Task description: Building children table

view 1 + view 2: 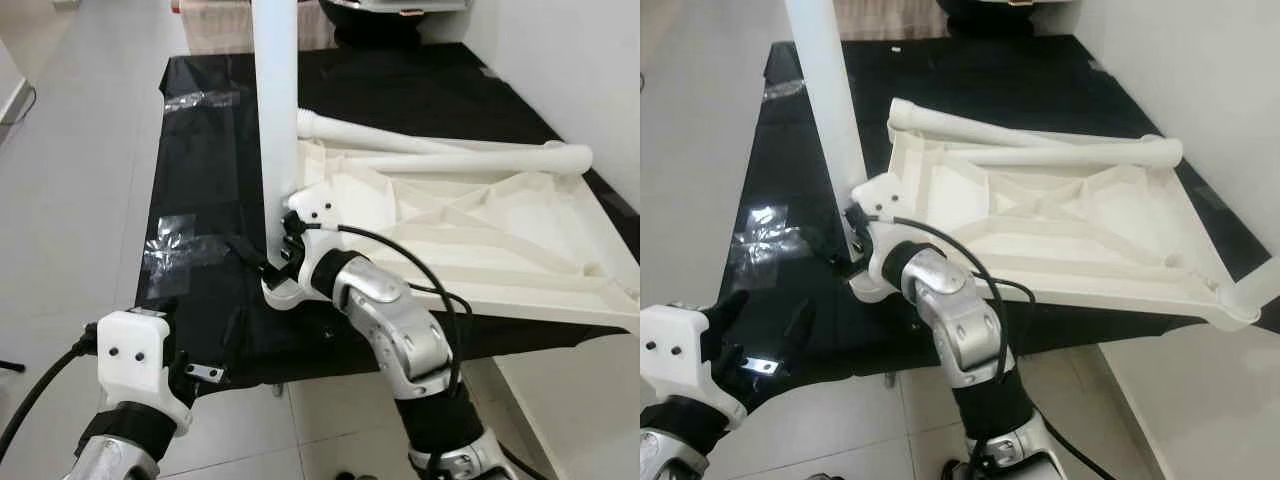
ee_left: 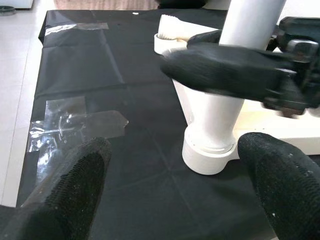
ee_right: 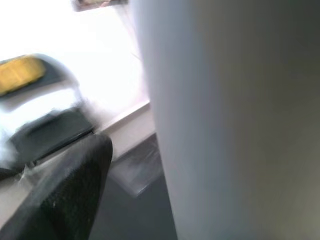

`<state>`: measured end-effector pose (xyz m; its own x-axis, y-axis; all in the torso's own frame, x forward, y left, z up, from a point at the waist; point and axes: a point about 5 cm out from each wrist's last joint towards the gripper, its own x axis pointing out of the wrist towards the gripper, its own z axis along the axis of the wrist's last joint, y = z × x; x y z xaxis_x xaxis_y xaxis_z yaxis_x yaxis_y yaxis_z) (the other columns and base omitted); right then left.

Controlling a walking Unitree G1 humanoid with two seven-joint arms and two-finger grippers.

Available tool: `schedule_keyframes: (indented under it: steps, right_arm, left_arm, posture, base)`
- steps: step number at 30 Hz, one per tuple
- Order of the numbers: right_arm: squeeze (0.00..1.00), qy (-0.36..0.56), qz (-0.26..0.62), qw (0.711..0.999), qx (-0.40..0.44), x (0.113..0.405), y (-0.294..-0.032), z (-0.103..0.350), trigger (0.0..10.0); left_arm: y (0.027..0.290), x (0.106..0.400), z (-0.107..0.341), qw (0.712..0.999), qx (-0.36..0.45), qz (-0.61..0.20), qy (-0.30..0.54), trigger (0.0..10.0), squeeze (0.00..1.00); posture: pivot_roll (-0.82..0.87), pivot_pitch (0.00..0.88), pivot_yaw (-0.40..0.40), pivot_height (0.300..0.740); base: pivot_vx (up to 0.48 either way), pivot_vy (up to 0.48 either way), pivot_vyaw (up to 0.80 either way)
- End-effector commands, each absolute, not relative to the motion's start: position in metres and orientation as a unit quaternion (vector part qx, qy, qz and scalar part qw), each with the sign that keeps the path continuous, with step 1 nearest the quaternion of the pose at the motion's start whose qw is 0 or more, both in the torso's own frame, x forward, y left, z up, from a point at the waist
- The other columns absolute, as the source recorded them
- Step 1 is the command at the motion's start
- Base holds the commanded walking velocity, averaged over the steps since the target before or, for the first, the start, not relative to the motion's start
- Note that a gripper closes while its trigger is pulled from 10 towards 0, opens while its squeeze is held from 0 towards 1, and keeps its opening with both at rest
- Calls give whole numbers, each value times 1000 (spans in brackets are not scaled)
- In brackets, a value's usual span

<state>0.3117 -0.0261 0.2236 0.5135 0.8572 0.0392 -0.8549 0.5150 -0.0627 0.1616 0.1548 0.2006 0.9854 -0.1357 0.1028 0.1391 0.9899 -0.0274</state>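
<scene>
The scene is evenly and brightly lit. Soft glare is seen on the black sheet (image 1: pixel 205 180) of the tabletop and on patches of clear tape (image 2: pixel 75 125). The upright leg (image 1: pixel 277 120) is nearly blown out to white against the black sheet. In the left wrist view the fingers (image 2: pixel 65 195) are rendered soft. The right wrist view is overexposed and heavily blurred, with the leg shaded grey on one side.

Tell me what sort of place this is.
Probably a room in a home, set up for assembly: pale tiled floor, plain white wall, and an upturned white plastic tabletop lying on a black plastic sheet.
</scene>
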Motion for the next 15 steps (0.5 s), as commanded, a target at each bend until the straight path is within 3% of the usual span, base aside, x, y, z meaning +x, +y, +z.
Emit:
schedule_keyframes:
  steps: [1,5,12,13,15]
  right_arm:
    - [0,-38,545,837,-9,313,-27,225,10000]
    - [0,-51,632,771,-52,326,-41,240,10000]
    - [0,-64,652,755,-34,342,-51,260,10000]
    - [0,-66,655,752,-33,343,-52,262,0]
    - [0,-67,666,743,-29,345,-53,264,0]
  left_arm:
    - [155,160,197,997,-15,-72,-38,10000,0]
    - [157,157,198,997,-12,-64,-38,10000,0]
    - [160,153,198,998,-2,-54,-33,10000,0]
    - [161,151,198,998,0,-53,-32,10000,0]
    - [161,151,198,998,1,-52,-30,10000,0]
  posture:
    - [124,193,-72,740]
    - [146,208,-84,740]
    - [162,225,-91,740]
    - [167,231,-91,740]
    - [170,233,-92,740]
  base:
    - [0,0,0]
    - [0,0,0]
    - [0,0,0]
    - [0,0,0]
    - [0,0,0]
